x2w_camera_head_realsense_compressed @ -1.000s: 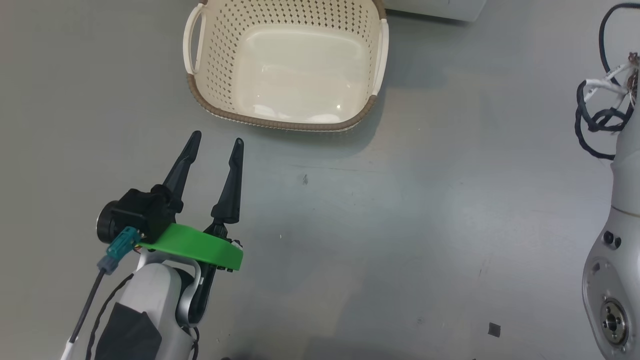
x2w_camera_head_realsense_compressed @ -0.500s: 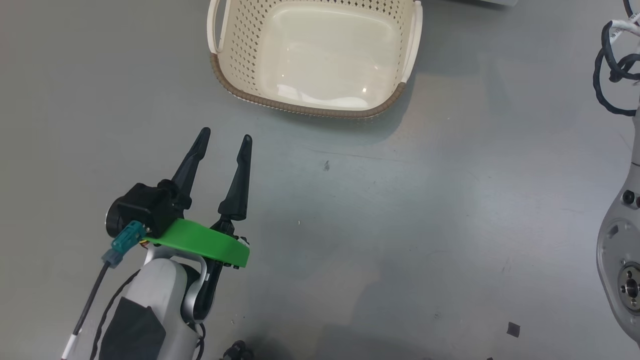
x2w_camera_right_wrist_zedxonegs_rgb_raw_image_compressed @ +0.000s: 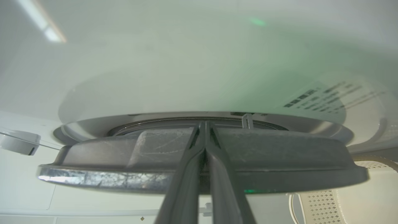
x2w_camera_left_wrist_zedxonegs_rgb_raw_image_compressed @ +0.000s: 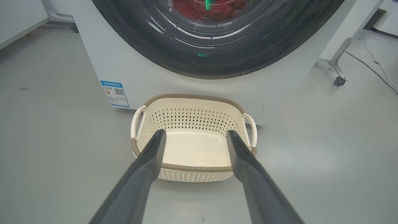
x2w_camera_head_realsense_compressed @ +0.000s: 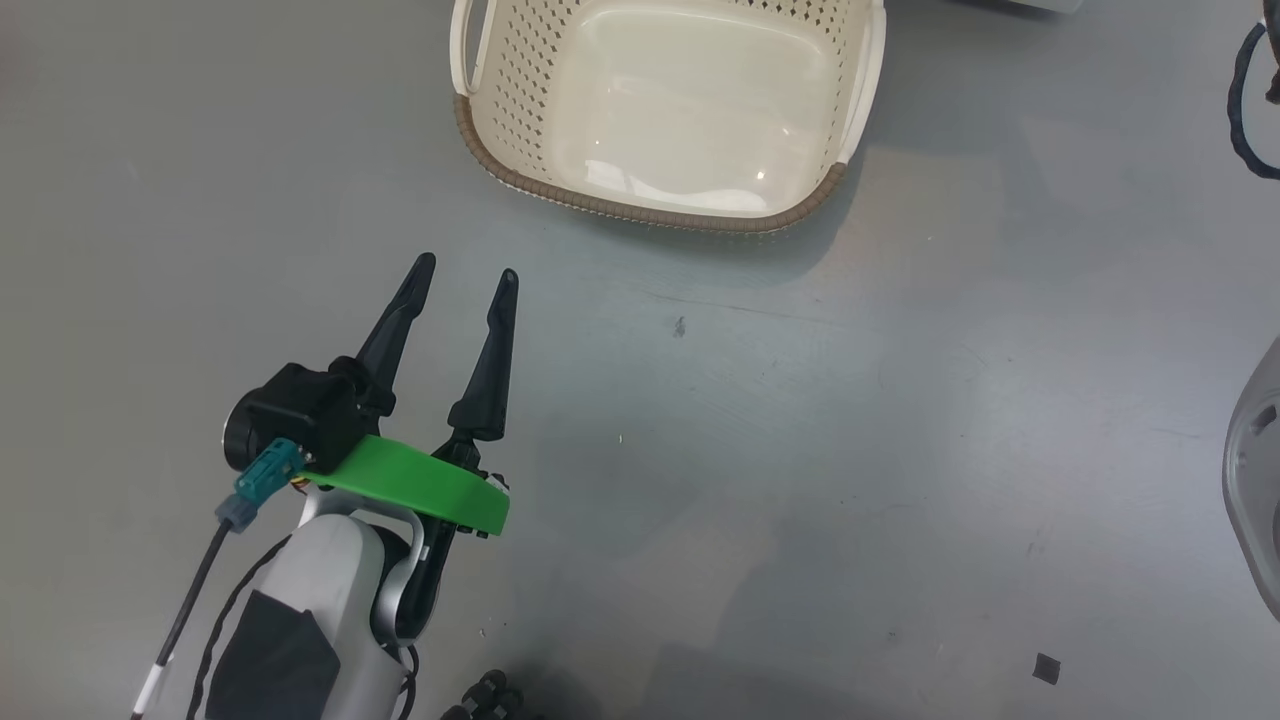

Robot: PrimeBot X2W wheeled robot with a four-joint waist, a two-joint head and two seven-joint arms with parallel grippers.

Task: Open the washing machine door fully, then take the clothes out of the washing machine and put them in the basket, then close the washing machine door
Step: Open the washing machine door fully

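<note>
The cream basket (x2w_camera_head_realsense_compressed: 650,213) sits empty on the grey floor, just in front of the white washing machine (x2w_camera_left_wrist_zedxonegs_rgb_raw_image_compressed: 140,68). My left gripper (x2w_camera_head_realsense_compressed: 468,268) hovers open a short way before the basket (x2w_camera_left_wrist_zedxonegs_rgb_raw_image_compressed: 192,97), with nothing between its fingers. Behind the glossy black washing machine door (x2w_camera_left_wrist_zedxonegs_rgb_raw_image_compressed: 217,62), the red clothes (x2w_camera_left_wrist_zedxonegs_rgb_raw_image_compressed: 202,9) show through the glass. My right gripper (x2w_camera_right_wrist_zedxonegs_rgb_raw_image_compressed: 204,124) is shut, its tips against the inner side of the door (x2w_camera_right_wrist_zedxonegs_rgb_raw_image_compressed: 279,161), which I see edge-on with a gap to the machine front (x2w_camera_right_wrist_zedxonegs_rgb_raw_image_compressed: 186,62).
My pale right arm (x2w_camera_head_realsense_compressed: 1255,480) and a black cable loop (x2w_camera_head_realsense_compressed: 1245,110) line the head view's right edge. A metal frame leg with a caster (x2w_camera_left_wrist_zedxonegs_rgb_raw_image_compressed: 339,67) and floor cables stand right of the machine. A blue sticker (x2w_camera_left_wrist_zedxonegs_rgb_raw_image_compressed: 115,93) marks its lower left front.
The head camera has shifted, so the basket and floor marks sit further right in the picture. My left gripper stays open in the same pose.
</note>
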